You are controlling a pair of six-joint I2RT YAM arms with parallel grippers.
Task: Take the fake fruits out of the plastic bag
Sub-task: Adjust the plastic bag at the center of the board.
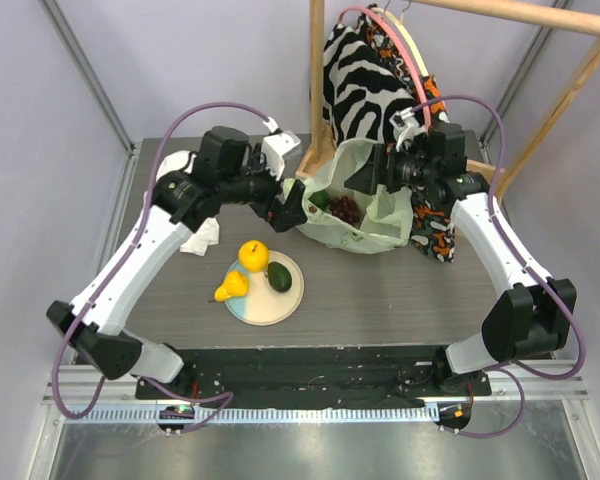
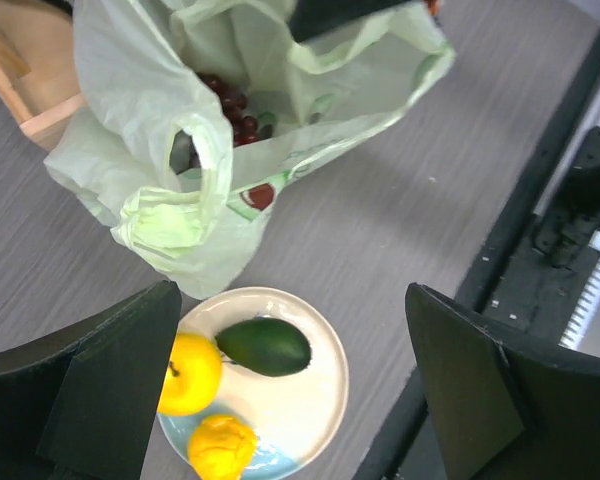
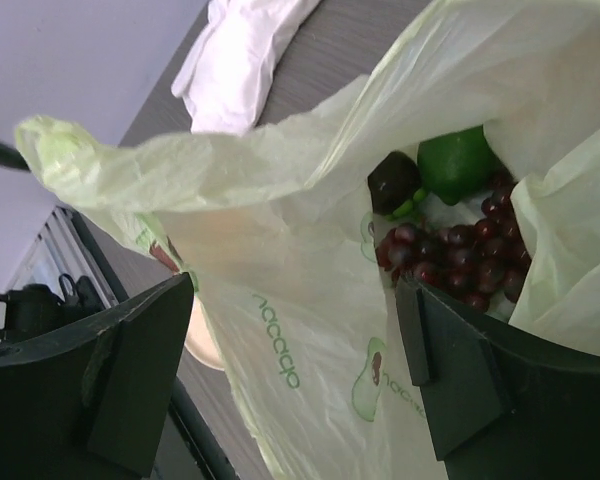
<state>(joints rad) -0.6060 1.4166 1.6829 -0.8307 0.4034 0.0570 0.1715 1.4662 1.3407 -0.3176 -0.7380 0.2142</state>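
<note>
**Half the fruit out, three pieces left in the bag**

The plastic bag (image 1: 380, 225) sits just above the middle of the top view, its mouth gaping. Inside lie the grape bunch (image 3: 450, 255), the bagged avocado (image 3: 458, 160) and the dark maroon fruit (image 3: 392, 182), touching one another. Three pieces are already out on the plate (image 1: 280, 312), lower left of the bag: the pear (image 1: 232, 287), the round yellow fruit (image 1: 253, 254) and the plated avocado (image 1: 279, 276). By my count that is about halfway.

The left gripper (image 1: 290, 208) reaches in from the left, just beside the bag's left edge. Its fingers are spread wide with nothing between them. The right gripper (image 1: 375, 172) hangs over the bag's upper rim, pointing down into the mouth, its jaws also wide apart and clamping nothing. A white cloth (image 1: 195, 235) lies well off to the left.
</note>
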